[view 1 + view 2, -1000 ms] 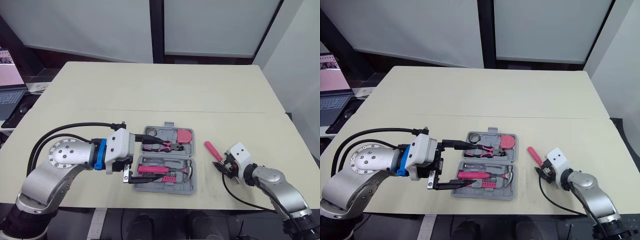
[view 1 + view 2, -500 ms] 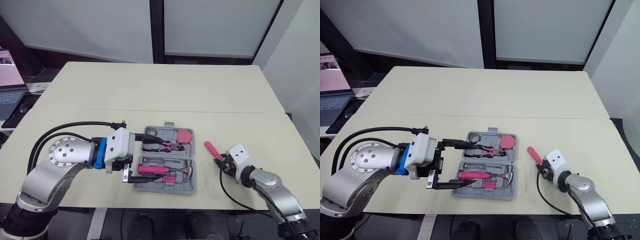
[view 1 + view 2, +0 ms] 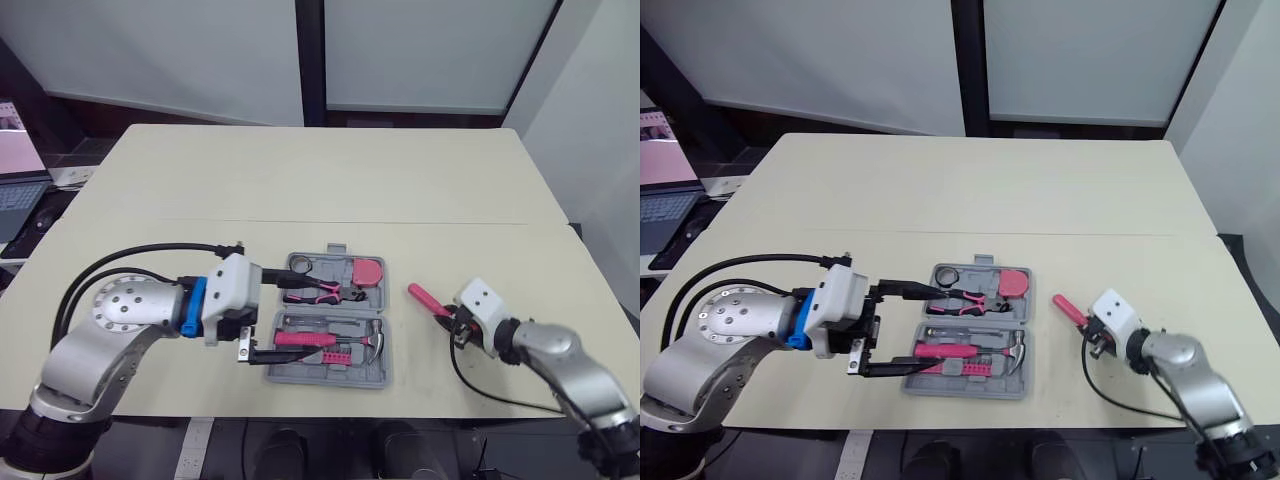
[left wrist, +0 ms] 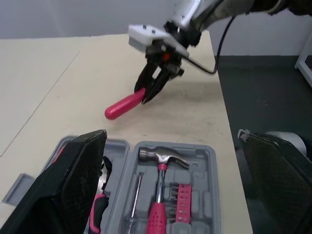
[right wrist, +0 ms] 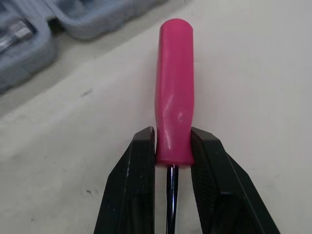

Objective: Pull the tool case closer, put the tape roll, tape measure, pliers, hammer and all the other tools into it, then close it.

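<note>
Left eye view: an open grey tool case (image 3: 375, 375) on the worktop (image 3: 300, 180), toward the near edge. Inside it: hammer (image 3: 310, 339), pliers (image 3: 318, 291), pink tape measure (image 3: 369, 270) and tape roll (image 3: 303, 265).

At 9 o'clock of the case, the left claw (image 3: 305, 318), reaching in flat and level from a bent arm. Spread wide and holding nothing: one black finger over the far half by the pliers, the other along the near edge by the hammer.

At 3 o'clock of the case and apart from it, a screwdriver (image 3: 422, 298) with a pink handle. On the worktop or just above it, hard to tell which. Gripped by the right claw (image 5: 171, 141), coming in from 4 o'clock with the forearm low.

Right wrist view: two black fingers (image 5: 139, 180) squeezed tight on the back end of the pink handle, right where the metal shaft starts. Round end of the handle pointing away toward 12 o'clock, near the corner of the case.
</note>
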Controlling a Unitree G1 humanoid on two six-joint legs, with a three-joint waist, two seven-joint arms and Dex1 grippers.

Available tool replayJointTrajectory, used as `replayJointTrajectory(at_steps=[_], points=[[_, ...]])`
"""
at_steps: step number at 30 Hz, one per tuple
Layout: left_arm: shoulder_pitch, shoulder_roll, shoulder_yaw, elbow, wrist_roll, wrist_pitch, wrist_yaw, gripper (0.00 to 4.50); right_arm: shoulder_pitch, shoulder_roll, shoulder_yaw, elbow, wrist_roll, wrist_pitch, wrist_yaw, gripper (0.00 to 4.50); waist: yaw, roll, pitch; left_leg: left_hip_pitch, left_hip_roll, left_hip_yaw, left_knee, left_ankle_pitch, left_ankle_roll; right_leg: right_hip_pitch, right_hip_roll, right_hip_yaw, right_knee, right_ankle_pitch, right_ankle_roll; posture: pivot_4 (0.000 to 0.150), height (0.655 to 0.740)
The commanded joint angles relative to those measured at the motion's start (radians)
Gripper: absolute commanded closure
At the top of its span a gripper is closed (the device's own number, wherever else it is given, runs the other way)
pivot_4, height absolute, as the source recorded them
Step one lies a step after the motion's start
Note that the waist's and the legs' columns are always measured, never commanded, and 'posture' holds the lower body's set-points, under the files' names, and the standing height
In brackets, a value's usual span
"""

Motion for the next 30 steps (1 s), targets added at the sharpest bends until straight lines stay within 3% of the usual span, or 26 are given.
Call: replayJointTrajectory(at_steps=[1, 7, 13, 18, 30], points=[[0.029, 0.066, 0.068, 0.059, -0.005, -0.07, -0.12, 0.0, -0.182, -0.067, 0.112, -0.069, 0.078, 0.117, 0.202, 3.78, -0.003, 0.0, 0.0, 0.001, 0.001, 0.0, -0.001, 0.0, 0.0, 0.0, 0.002, -0.001, 0.0, 0.0, -0.001, 0.15, 0.74], [0.046, 0.162, 0.1, 0.207, 0.019, -0.15, -0.285, 0.0, -0.472, -0.019, 0.39, -0.074, 0.082, 0.251, 0.371, 3.78, -0.004, 0.0, 0.0, -0.001, 0.002, -0.003, -0.003, 0.0, 0.0, -0.002, 0.004, -0.003, 0.0, -0.002, -0.004, 0.15, 0.74], [0.108, 0.186, 0.115, 0.198, 0.015, -0.174, -0.345, 0.0, -0.572, 0.12, 0.528, -0.034, 0.088, 0.39, 0.35, 3.78, 0.003, 0.0, 0.0, -0.007, 0.001, -0.01, -0.001, 0.0, 0.0, -0.004, -0.003, -0.006, 0.0, -0.002, -0.004, 0.15, 0.74], [0.155, 0.194, 0.128, 0.174, 0.017, -0.183, -0.361, 0.0, -0.627, 0.283, 0.574, 0.034, 0.105, 0.525, 0.277, 3.78, 0.002, 0.001, 0.0, -0.008, 0.001, -0.013, 0.001, 0.0, 0.0, -0.005, -0.004, -0.007, 0.0, -0.001, -0.003, 0.15, 0.74], [0.265, 0.218, 0.15, 0.15, 0.052, -0.251, -0.413, 0.0, -0.627, 0.418, 0.665, 0.108, 0.105, 0.574, 0.14, 3.78, 0.001, 0.001, 0.0, -0.009, 0.0, -0.015, 0.001, 0.0, 0.0, -0.005, -0.004, -0.009, 0.001, -0.001, -0.004, 0.15, 0.74]])
